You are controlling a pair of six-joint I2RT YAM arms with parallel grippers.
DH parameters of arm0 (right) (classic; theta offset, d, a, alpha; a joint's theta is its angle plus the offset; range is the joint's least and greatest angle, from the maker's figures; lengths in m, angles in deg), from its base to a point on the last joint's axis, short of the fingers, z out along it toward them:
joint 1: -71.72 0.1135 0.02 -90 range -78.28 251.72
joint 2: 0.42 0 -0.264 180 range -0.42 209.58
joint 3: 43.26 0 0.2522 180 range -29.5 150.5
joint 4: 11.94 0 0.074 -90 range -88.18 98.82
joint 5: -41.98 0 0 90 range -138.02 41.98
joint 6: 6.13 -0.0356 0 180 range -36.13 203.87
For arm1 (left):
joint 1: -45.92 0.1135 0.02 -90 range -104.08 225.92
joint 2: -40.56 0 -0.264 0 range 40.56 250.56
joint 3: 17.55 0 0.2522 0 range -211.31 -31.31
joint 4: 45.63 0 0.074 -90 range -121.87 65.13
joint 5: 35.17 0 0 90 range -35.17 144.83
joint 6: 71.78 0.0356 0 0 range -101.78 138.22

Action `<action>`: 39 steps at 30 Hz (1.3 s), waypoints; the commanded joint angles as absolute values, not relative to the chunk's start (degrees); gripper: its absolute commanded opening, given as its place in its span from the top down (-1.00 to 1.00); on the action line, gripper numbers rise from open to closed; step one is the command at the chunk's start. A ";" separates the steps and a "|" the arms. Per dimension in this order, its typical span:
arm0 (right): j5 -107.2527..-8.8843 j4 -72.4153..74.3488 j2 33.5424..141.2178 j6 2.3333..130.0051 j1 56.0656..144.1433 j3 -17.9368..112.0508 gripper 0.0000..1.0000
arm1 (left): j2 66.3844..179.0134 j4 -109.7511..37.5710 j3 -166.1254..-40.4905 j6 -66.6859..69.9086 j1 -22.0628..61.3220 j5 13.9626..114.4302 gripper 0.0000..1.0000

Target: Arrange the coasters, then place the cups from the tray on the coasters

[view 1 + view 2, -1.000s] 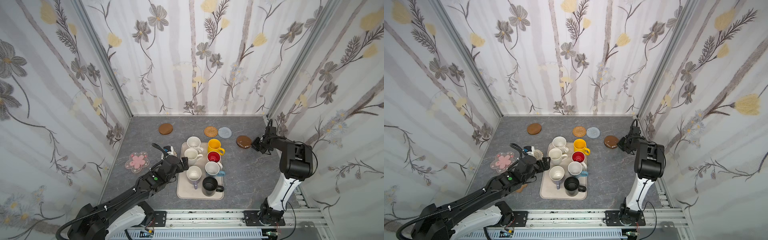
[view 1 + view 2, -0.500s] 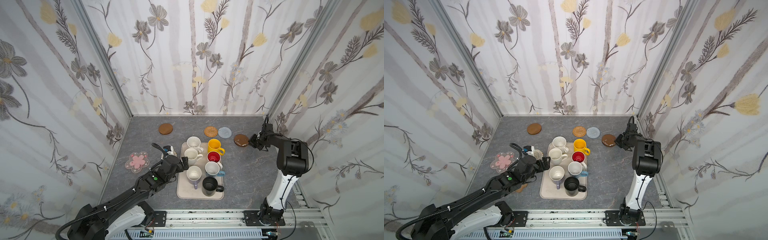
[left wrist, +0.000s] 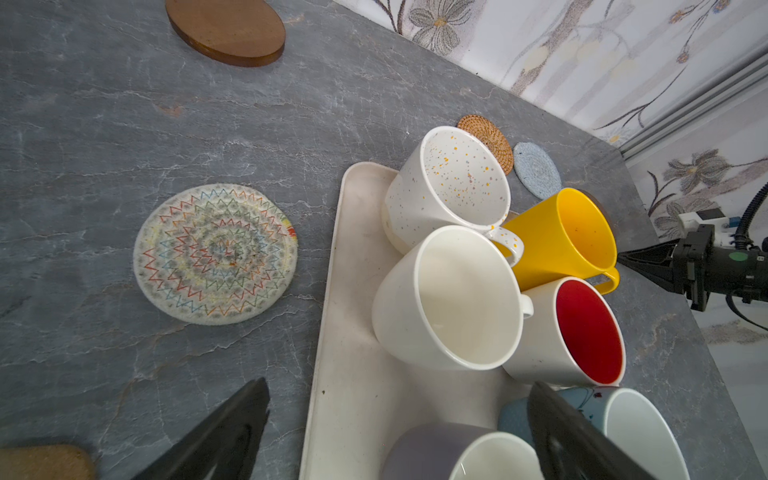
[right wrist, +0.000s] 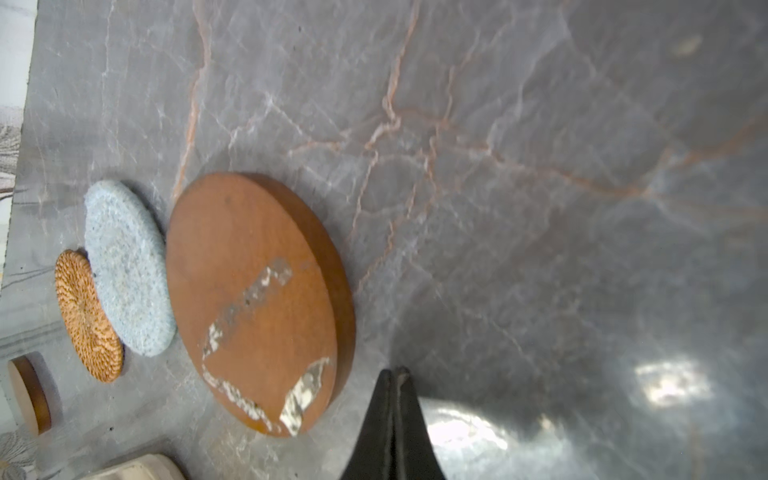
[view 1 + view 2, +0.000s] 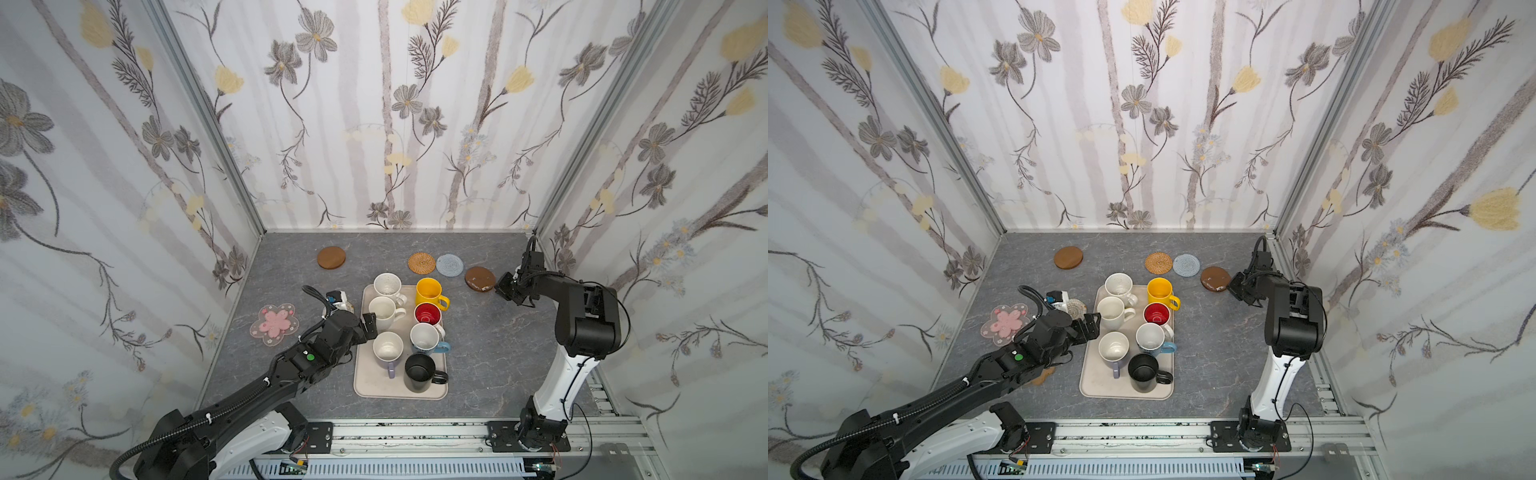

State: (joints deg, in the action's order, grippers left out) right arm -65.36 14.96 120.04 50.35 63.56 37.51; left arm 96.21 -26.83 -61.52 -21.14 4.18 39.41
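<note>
Right gripper [image 4: 395,374] pinched shut, empty, beside the glossy amber disc [image 5: 480,279] beyond the tray's [image 5: 370,384] far right corner, and shove too hard and it rides onto the grey-blue coaster [image 5: 449,264]; left gripper [image 3: 399,384] hangs wide open, empty, over the tray's left rim.

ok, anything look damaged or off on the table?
Yes: the amber disc beside the shut right gripper has ragged silvery patches on its top face, like peeled finish or stuck foil; cannot tell which. Nothing looks spilled.
</note>
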 commanded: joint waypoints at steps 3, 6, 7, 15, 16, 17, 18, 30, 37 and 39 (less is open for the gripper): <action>-65.56 10.59 117.33 48.28 65.33 33.63 1.00 | 95.80 -26.51 -62.11 -20.89 4.26 37.88 -1.00; -65.35 11.10 117.22 48.04 66.12 34.32 1.00 | 95.08 -26.50 -61.85 -21.14 4.26 38.13 -1.00; -65.02 11.52 117.35 48.05 66.42 34.80 1.00 | 94.82 -26.45 -61.73 -21.20 4.25 38.08 -1.00; -62.29 14.87 120.59 48.31 67.09 40.35 1.00 | 94.47 -26.48 -61.49 -21.42 4.26 38.04 -1.00; -61.86 15.60 121.11 48.60 67.09 41.28 1.00 | 94.60 -26.51 -61.58 -21.42 4.26 38.05 -1.00; -61.54 16.08 121.59 48.88 67.06 41.95 1.00 | 94.76 -26.49 -61.70 -21.33 4.28 38.04 -1.00; -61.38 16.37 121.79 48.97 67.06 42.35 1.00 | 94.83 -26.51 -61.72 -21.33 4.26 38.04 -1.00; -61.16 15.67 118.63 48.46 69.20 39.32 1.00 | 96.11 -26.60 -62.05 -21.38 4.26 37.95 -1.00; -57.78 18.47 119.63 49.17 70.45 41.65 1.00 | 95.16 -26.60 -61.97 -21.22 4.17 38.04 -1.00; -56.64 19.78 119.78 49.82 71.05 42.43 1.00 | 94.97 -26.60 -61.94 -21.18 4.26 38.04 -1.00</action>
